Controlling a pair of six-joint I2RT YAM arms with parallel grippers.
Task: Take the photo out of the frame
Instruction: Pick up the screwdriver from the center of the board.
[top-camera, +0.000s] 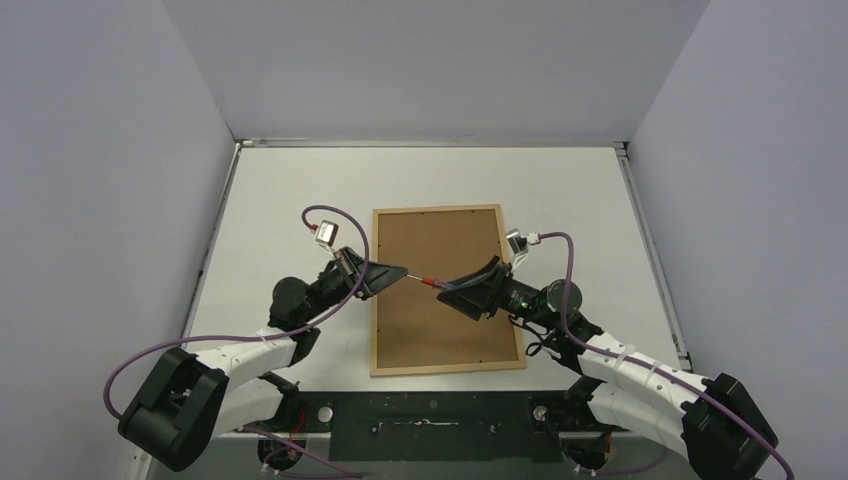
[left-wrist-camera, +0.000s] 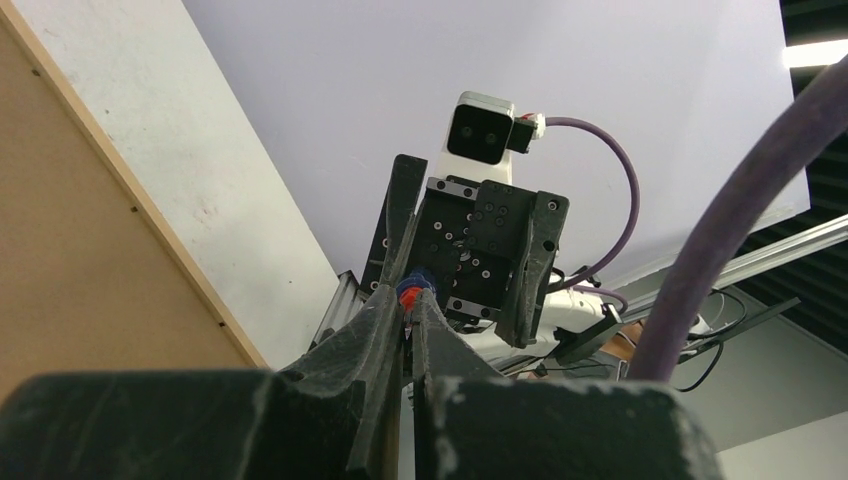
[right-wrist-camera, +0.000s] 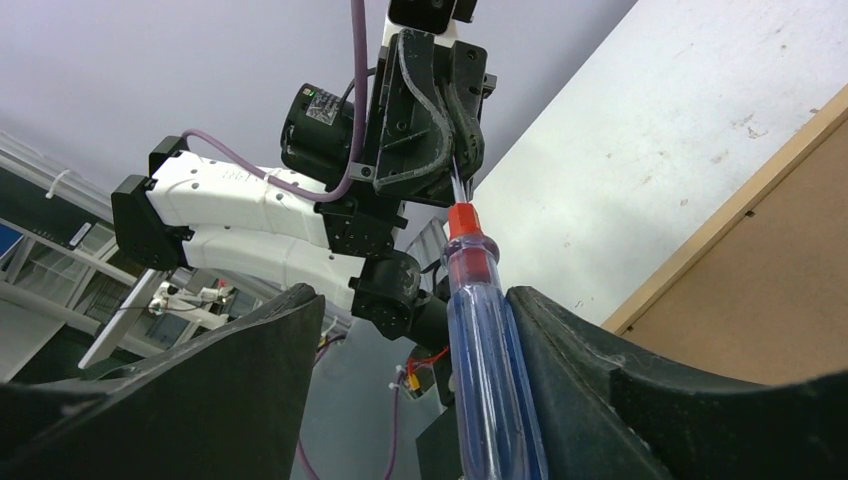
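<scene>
Right pincer agape round screwdriver | left pincer clamps its shaft | frame lengthwise near-to-far (back up)

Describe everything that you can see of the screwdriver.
The screwdriver has a clear blue plastic handle with a red collar and a thin metal shaft. It hangs in the air over the frame, between the two arms. The left gripper is shut on the shaft and hides the tip. The handle lies between the open jaws of the right gripper, close against one finger, with a gap to the other.
</scene>
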